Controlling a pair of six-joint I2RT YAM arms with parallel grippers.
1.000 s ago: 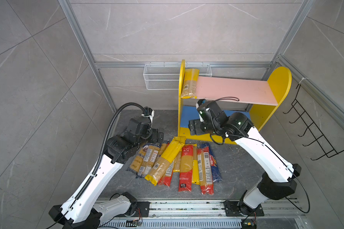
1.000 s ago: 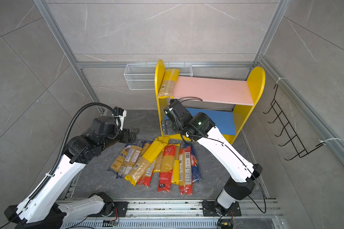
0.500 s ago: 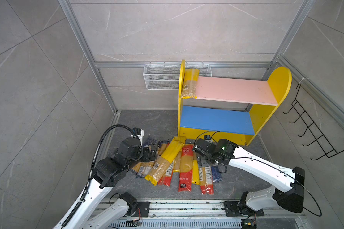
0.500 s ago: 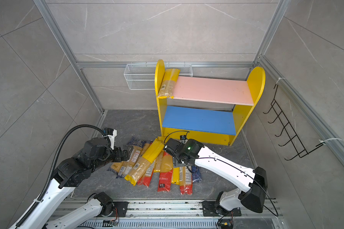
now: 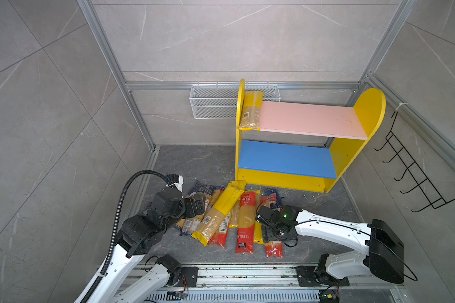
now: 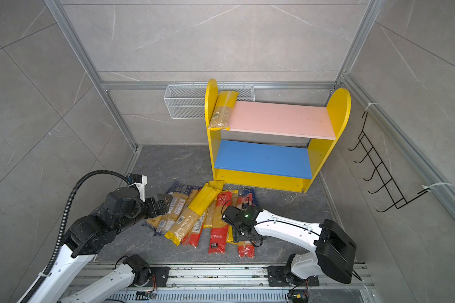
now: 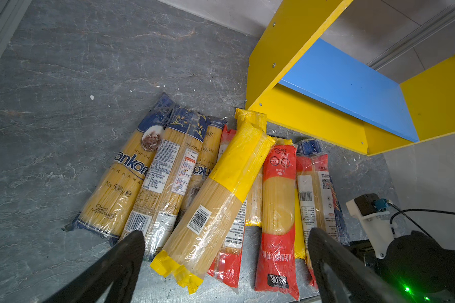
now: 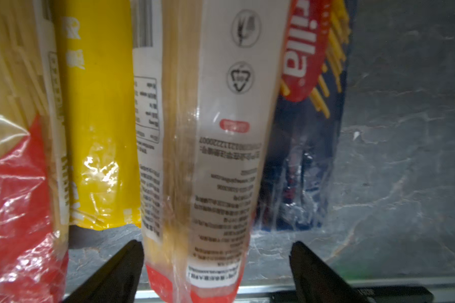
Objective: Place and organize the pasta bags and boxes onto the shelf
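- Under everything lies the dark grey stone worktop [image 5: 195,162], closed in by pale tiled walls [image 5: 247,39].
- At its back right stands the shelf [image 5: 369,105], with yellow round-topped sides, a pink upper board [image 5: 310,118] and a blue lower board [image 5: 284,157].
- On the back wall hangs a white wire basket [image 5: 213,102], partly behind the shelf; a black hook rack [image 5: 410,178] hangs on the right wall.
- Before the shelf, the pasta packets [image 5: 231,217] lie in a loose row on the worktop, yellow, red and dark blue, overlapping one another.
- One yellow packet [image 5: 251,110] rests on the pink board's left end, against the yellow side, its near end overhanging the edge.
- Another, a long yellow packet [image 7: 221,189], lies slantwise on top of the row, its far end just beside the shelf's front corner.
- The left tool [image 7: 225,234] hovers over the row's left part, released, jaws spread wide and gripping nothing.
- The right tool [image 8: 216,245] sits low over the row's right part, released too: its jaws stand either side of a red-ended packet [image 8: 208,157] without clamping it, with a dark blue packet [image 8: 307,157] just beside.
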